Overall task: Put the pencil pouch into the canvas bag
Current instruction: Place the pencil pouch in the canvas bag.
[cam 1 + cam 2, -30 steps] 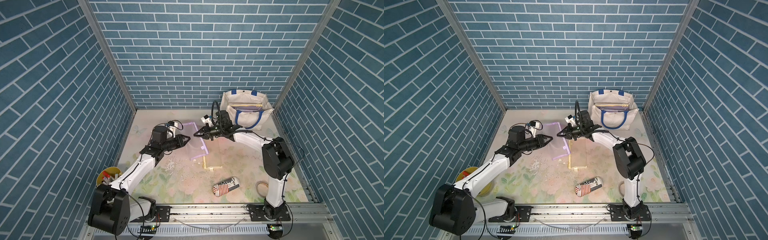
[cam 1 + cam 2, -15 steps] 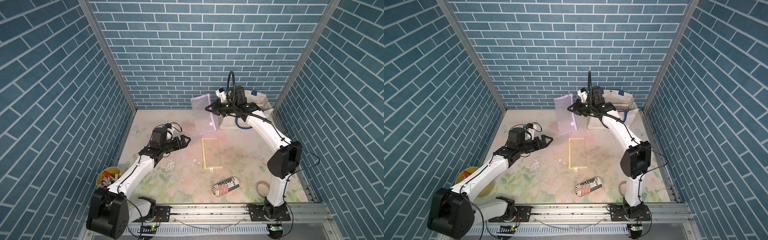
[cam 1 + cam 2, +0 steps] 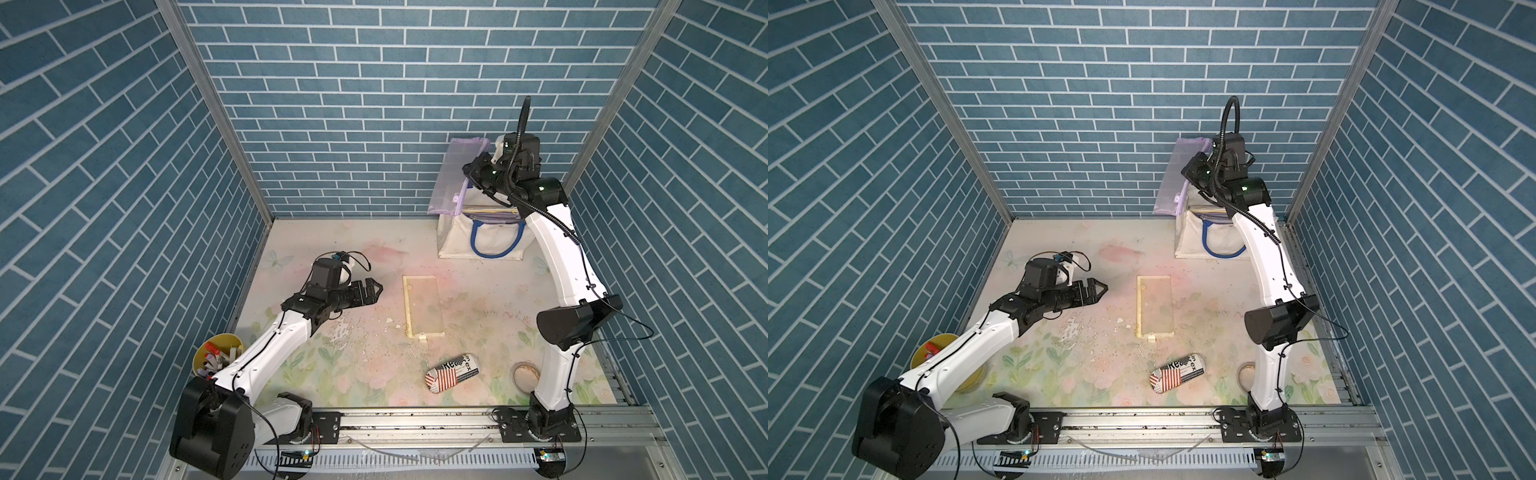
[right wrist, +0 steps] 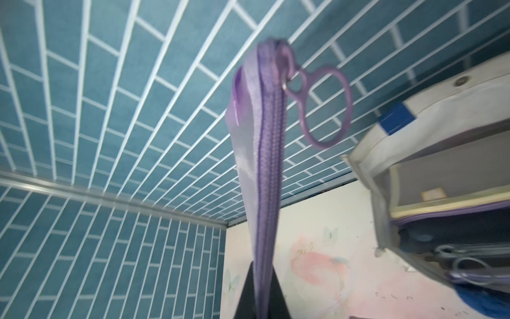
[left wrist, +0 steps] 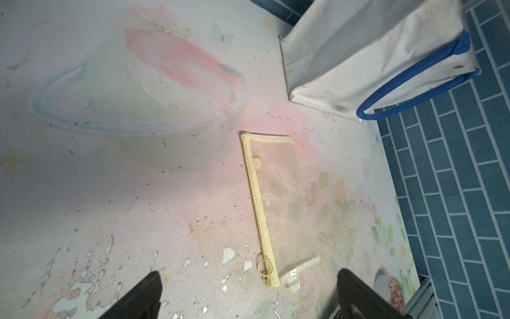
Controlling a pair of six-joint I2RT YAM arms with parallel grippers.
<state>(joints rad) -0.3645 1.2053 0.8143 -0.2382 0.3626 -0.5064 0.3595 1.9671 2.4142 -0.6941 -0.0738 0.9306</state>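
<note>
your right gripper (image 4: pixel 259 299) is clamped on the purple pencil pouch (image 3: pixel 456 178), hanging long axis near upright just above and left of the open mouth of the canvas bag (image 3: pixel 456 243), so shift it right and down; your left gripper (image 3: pixel 373 290), spread empty, sits well apart.

Rear right: canvas bag (image 3: pixel 457 245); pencil pouch (image 3: pixel 455 178) aloft beside left rim; second pouch (image 3: pixel 424 305) before bag.
</note>
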